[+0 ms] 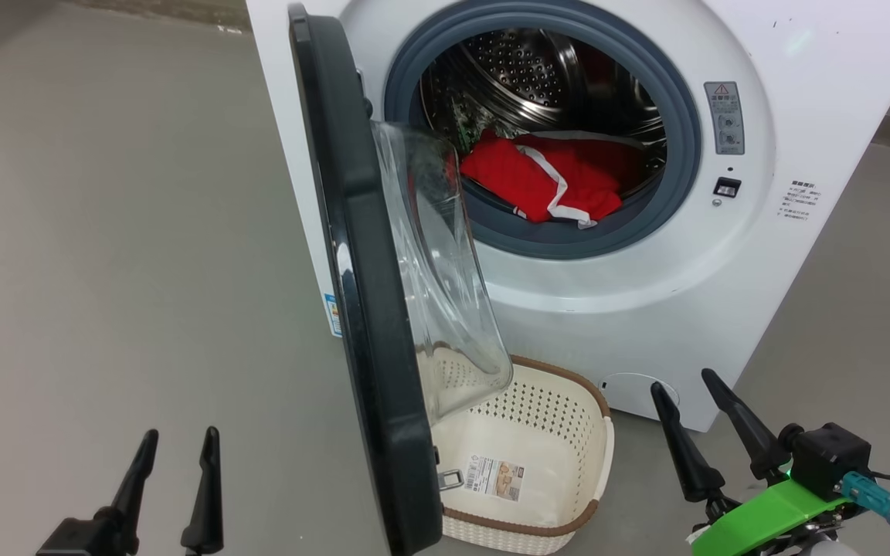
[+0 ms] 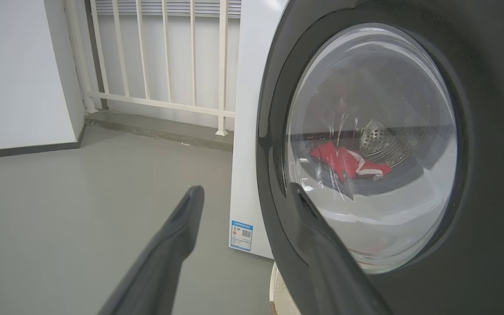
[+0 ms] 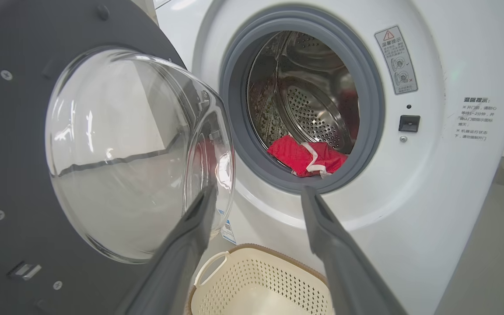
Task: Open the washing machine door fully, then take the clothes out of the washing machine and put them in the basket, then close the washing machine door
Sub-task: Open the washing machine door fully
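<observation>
Gleaming black door (image 1: 371, 324), bulging clear glass window (image 1: 437, 262)

Dark tapered fingers (image 1: 205, 486), green bracket (image 1: 769, 513), teal plug (image 1: 862, 488)

The washing machine door (image 1: 368, 309) stands edge-on down the middle of the head view, a barrier between the left and right halves. Its glass bowl window (image 1: 437, 255) bulges rightward toward the drum mouth and overhangs the left part of the basket (image 1: 609, 448). Right of the door, the opening inside the grey rubber ring (image 1: 568, 241) is unblocked, with the clothes (image 1: 538, 181) at its lower lip. Open grey floor (image 1: 105, 232) lies at the frame's left
</observation>
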You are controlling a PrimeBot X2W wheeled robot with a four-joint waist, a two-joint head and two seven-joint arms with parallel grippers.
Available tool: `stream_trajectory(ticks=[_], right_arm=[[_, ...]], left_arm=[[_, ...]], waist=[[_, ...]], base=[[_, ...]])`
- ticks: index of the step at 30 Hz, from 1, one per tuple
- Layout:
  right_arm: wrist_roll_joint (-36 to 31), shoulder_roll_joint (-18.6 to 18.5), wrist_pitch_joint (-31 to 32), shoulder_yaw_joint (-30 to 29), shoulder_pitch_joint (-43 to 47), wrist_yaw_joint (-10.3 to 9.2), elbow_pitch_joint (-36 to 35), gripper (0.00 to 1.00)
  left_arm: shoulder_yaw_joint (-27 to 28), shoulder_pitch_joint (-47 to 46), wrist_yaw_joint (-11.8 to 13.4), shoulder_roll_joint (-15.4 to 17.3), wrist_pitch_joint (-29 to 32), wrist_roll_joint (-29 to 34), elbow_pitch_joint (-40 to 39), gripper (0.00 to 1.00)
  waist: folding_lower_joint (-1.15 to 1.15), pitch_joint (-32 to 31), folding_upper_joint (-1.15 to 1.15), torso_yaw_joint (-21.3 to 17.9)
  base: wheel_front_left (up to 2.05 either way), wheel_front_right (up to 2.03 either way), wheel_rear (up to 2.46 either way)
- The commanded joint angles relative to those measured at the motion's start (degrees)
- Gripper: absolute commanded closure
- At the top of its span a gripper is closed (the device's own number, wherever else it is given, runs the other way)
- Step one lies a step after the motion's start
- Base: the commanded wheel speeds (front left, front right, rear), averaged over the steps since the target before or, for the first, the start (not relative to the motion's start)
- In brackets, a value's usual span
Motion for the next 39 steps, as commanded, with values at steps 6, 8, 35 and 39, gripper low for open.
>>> stream_trajectory(ticks=[6, 8, 35, 39], right_arm=[[-1.64, -0.34, -0.68, 0.97, -0.45, 0.09, -0.46, 0.00], [-1.63, -0.36, -0.68, 1.00, -0.49, 0.09, -0.34, 0.00], [-1.94, 0.09, -0.69, 0.86, -1.08, 0.09, 0.34, 0.00], [-1.90, 0.24, -0.69, 0.61, -1.16, 0.09, 0.40, 0.00]], left_arm=[[2.00, -1.34, 0.64, 1.27, -0.47, -0.47, -1.88, 0.00], [1.99, -1.33, 0.68, 1.28, -0.47, -0.48, -1.90, 0.00], [1.26, -1.53, 1.07, 1.68, -0.47, -1.40, -1.82, 0.00], [1.16, -1.67, 1.06, 1.74, -0.47, -1.70, -1.92, 0.00]], waist=[[0.00, 0.02, 0.00, 0.01], [0.00, 0.00, 0.00, 0.00], [0.00, 0.22, 0.00, -0.12], [0.00, 0.35, 0.00, -0.18]], base=[[0.00, 0.00, 0.00], [0.00, 0.00, 0.00], [0.00, 0.00, 0.00], [0.00, 0.00, 0.00]])
